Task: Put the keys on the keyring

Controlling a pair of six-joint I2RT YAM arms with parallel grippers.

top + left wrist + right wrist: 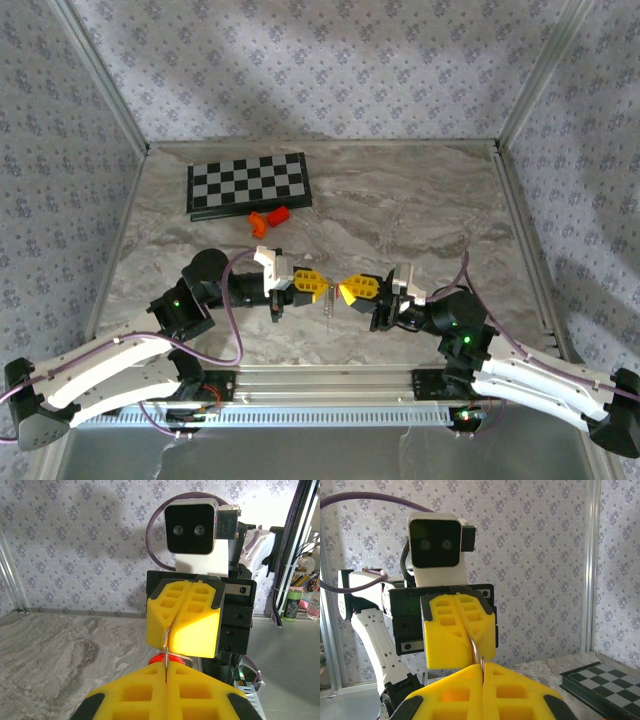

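A marbled surface (pixel 420 210) is seen, with a checkerboard (pixel 248 184) lying at the far left and two orange blocks (pixel 268 218) just near of it. Above the centre, the left end effector (pixel 320 284) and right end effector (pixel 346 291) are brought tip to tip. Each is clamped narrow on the thin wire of the keyring (pixel 165 642), whose red tag (pixel 161 659) is seen just beneath the tips.

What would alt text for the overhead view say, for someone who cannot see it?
Two robot arms meet at the middle of a marbled table, the yellow-fingered left gripper and right gripper shut tip to tip, pinching a thin silver piece that hangs between them. Behind them lie a small chessboard and two orange blocks.
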